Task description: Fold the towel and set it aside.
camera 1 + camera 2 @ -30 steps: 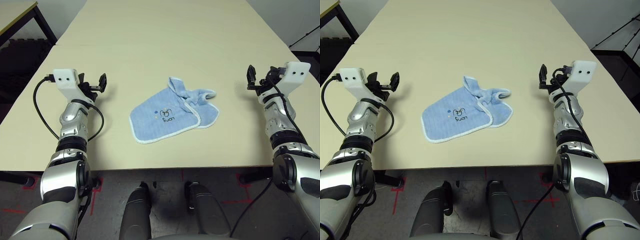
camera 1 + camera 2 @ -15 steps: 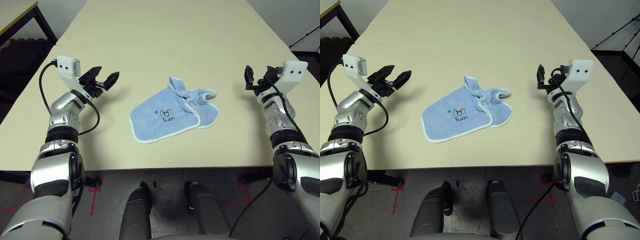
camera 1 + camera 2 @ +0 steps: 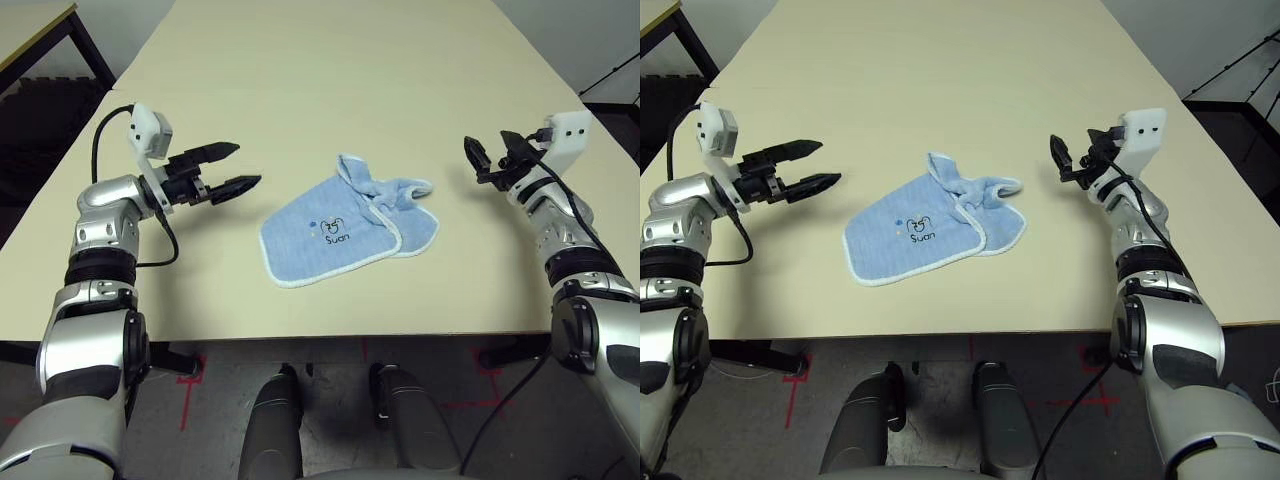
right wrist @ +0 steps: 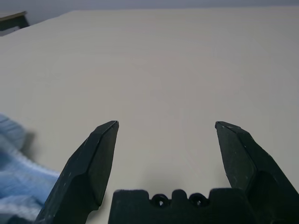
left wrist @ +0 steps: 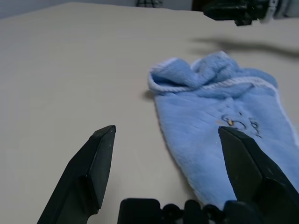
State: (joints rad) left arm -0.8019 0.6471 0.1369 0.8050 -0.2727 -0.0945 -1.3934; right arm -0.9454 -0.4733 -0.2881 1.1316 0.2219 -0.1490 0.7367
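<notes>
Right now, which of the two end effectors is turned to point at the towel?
The left end effector: its open fingers aim sideways at the towel. The right end effector, also open, points up the table.

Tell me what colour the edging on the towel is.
White, on the light blue towel; clearest in the left eye view.

Head eyes look down; low wrist cameras share the towel [image 5: 219, 112].

The pale beige worktop [image 3: 330, 80] lies bare around the small light blue terry towel [image 3: 345, 232], the sole obstacle, rumpled higher at its far corner. The left tool [image 3: 238, 168] and the right tool [image 3: 487, 156] hover apart from it, with unobstructed surface between each and the cloth.
</notes>
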